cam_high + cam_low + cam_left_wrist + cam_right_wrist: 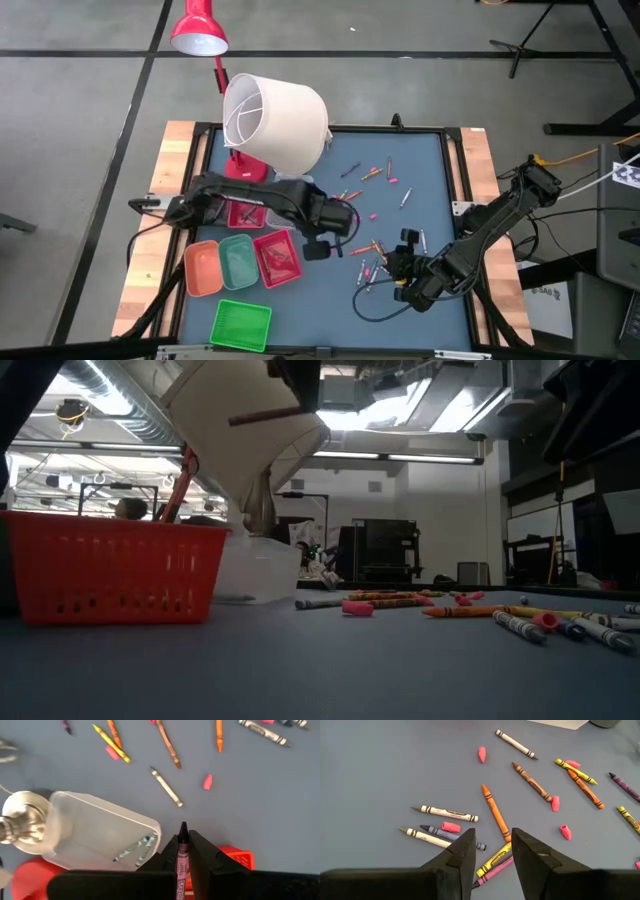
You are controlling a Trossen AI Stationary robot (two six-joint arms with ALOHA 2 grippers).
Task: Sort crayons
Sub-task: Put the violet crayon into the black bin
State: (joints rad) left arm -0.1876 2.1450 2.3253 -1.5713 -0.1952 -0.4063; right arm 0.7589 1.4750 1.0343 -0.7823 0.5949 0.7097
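Looking down, the left gripper (318, 247) hangs beside the red plastic tray (277, 257); thin mixed-colour wax crayons (372, 247) scatter the blue bench (420, 170). Left wrist: jaws clamp 1 purple crayon (181, 855). Right wrist: the right gripper (492, 851) hovers over crayons, jaws apart, empty.

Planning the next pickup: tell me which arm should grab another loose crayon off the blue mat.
Right. The right gripper hangs open just above loose paper-wrapped wax crayons, while the left gripper is shut on a purple crayon near the trays.
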